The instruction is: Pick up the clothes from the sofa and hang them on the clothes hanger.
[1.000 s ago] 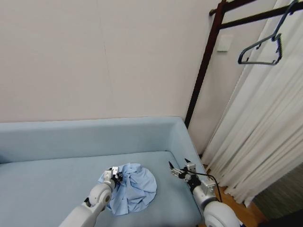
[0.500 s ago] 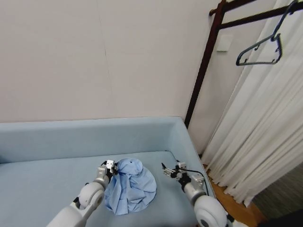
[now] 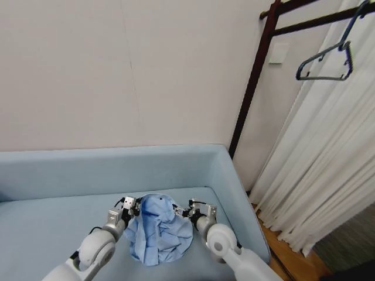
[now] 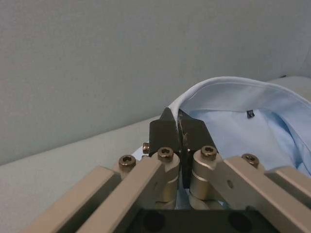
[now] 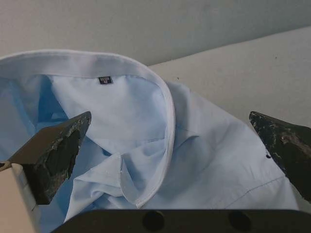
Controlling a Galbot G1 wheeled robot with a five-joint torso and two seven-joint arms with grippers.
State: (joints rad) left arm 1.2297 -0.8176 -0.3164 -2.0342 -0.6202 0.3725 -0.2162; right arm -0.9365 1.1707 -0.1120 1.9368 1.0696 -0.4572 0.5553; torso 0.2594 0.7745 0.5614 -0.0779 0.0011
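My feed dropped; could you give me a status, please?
Left gripper shut on shirt collar. Right gripper open, at shirt's other side. Shirt crumpled on sofa; no obstruction seen.

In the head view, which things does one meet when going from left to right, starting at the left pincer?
left pincer → light blue shirt → right pincer → dark rack post → hanger

1. Head view is evenly lit by soft room light, and the pale wall [image 3: 88, 70] looks flat and bright.
2. Right wrist view: just gentle, soft-edged shadows in the shirt [image 5: 194, 160] folds.
3. The rack [image 3: 252, 82] pole leans near the right edge, wide-lens warp.
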